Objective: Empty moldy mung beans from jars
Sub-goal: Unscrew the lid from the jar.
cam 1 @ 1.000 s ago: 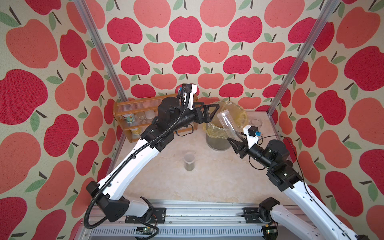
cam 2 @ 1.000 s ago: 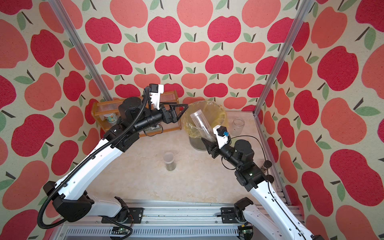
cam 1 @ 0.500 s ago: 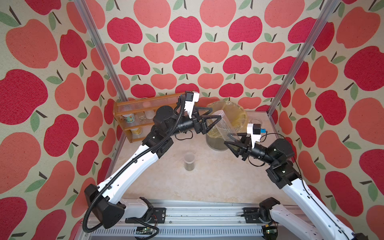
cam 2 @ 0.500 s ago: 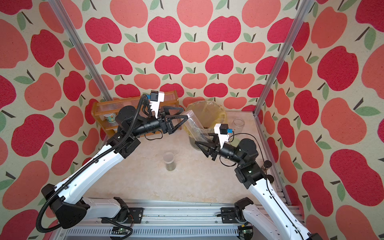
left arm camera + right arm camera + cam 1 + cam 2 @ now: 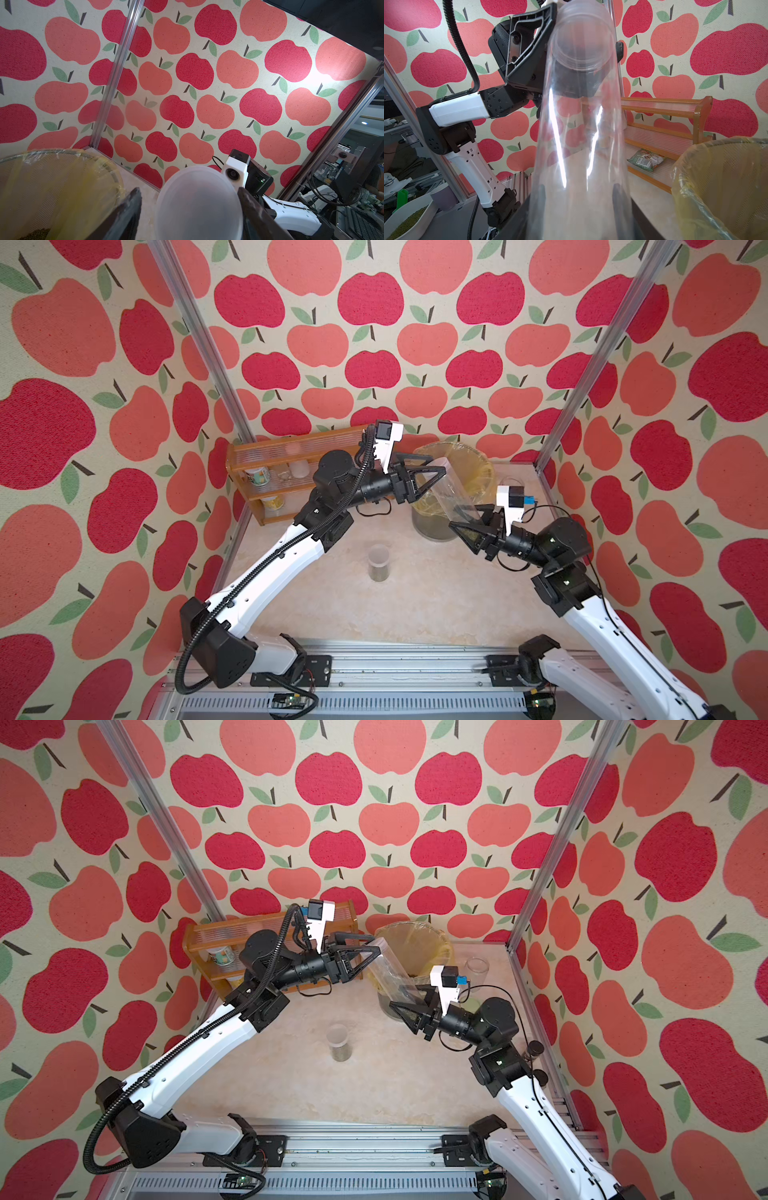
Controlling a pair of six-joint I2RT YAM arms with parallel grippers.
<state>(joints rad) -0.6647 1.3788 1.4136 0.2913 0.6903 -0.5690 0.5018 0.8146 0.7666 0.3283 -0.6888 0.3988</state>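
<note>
In both top views, centre right: tall jar point(image 5: 455, 493) tilted beside bin point(image 5: 485, 467), clamped at base by right gripper point(image 5: 467, 523); left gripper point(image 5: 439, 463) at its mouth end.
Left wrist view alone, lower left: mung beans point(image 5: 35, 234) inside bin; left jaws either side of jar end, clamped or not, cannot tell.
Right wrist view alone, upper centre: jar's threaded neck.

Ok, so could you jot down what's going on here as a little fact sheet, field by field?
Held item: tall clear jar, tilted, mung beans in its lower end
Right jaws: shut on its lower end
Left jaws: either side of its upper end, grip unclear
Bin: yellow-lined, close by, some mung beans inside
Short jar: upright on the table, beans inside
</note>
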